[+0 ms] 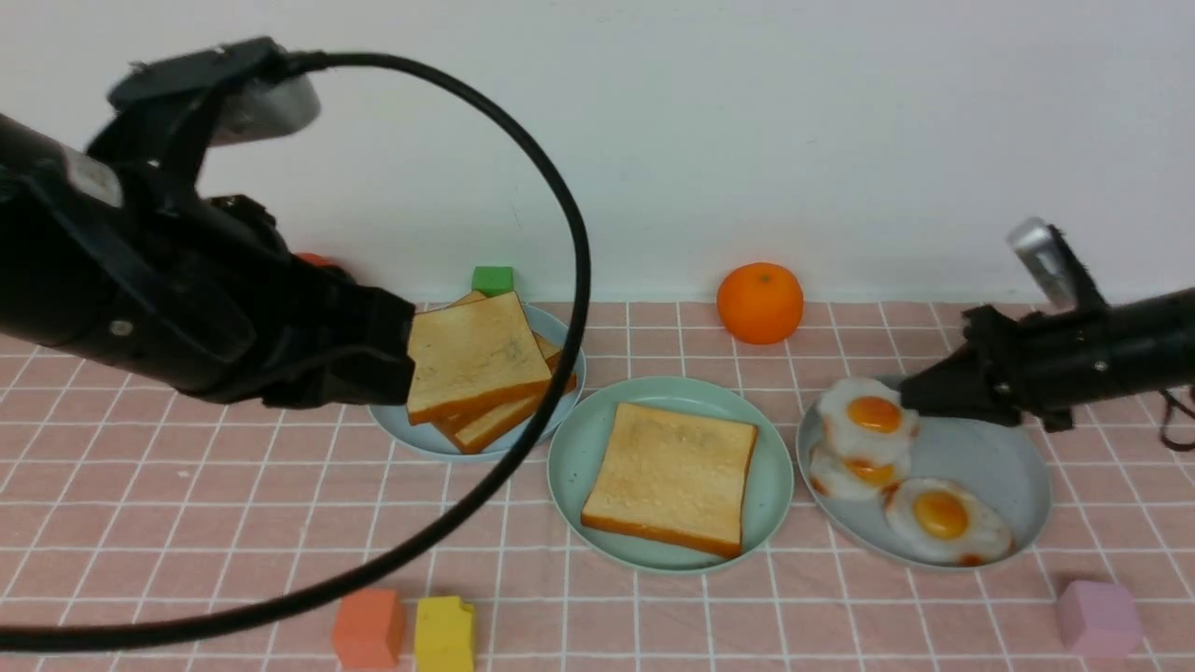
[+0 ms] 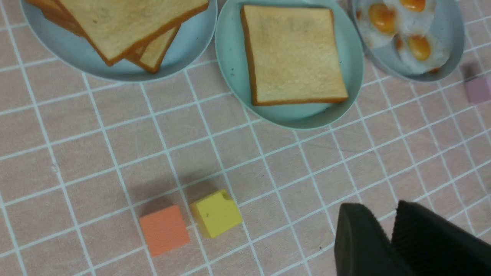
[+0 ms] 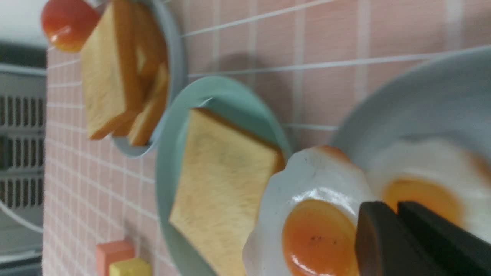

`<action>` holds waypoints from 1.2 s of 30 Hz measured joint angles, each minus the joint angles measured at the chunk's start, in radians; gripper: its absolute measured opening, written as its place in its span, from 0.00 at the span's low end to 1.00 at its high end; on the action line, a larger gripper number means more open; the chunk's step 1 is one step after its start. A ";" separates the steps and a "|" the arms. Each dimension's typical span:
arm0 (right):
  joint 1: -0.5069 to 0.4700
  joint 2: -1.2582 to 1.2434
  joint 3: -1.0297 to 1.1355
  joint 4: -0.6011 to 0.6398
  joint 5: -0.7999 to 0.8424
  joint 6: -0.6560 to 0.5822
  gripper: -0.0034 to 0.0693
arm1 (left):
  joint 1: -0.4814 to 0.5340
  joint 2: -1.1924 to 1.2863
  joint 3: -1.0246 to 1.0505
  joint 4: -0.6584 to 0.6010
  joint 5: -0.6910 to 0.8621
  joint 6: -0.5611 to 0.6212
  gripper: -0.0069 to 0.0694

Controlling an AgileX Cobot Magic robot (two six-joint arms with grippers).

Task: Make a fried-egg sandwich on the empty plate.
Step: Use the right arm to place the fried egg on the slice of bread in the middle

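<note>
Right gripper (image 1: pixel 910 397) pinches the top fried egg (image 1: pixel 873 417); lift it clear, then centre it on the toast (image 1: pixel 670 476)

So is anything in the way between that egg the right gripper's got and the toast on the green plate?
Nothing visible. The right gripper holds a fried egg at its plate's near edge, and the toast slice on the mint-green plate lies bare alongside, with only plate rims between.

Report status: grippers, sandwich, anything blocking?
Right gripper jaws shut on top fried egg. Left gripper partly open, empty. One toast slice on mint plate, no egg yet. Nothing in the way.
</note>
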 joint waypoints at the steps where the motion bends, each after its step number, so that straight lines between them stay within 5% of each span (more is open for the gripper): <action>1: 0.000 0.000 0.000 0.001 0.000 0.000 0.13 | 0.000 0.005 0.000 0.000 -0.001 0.000 0.33; 12: 0.263 0.000 0.000 0.130 -0.088 -0.040 0.13 | 0.000 0.075 0.000 0.002 -0.019 0.000 0.34; 25: 0.329 0.059 0.000 0.123 -0.257 -0.100 0.13 | 0.000 0.075 0.000 0.012 -0.025 0.000 0.36; 29: 0.329 0.059 0.000 0.112 -0.256 -0.107 0.25 | 0.000 0.075 0.000 0.012 -0.025 0.000 0.37; 36: 0.327 0.043 0.000 0.120 -0.257 -0.142 0.65 | 0.000 0.075 0.000 0.012 -0.033 -0.018 0.38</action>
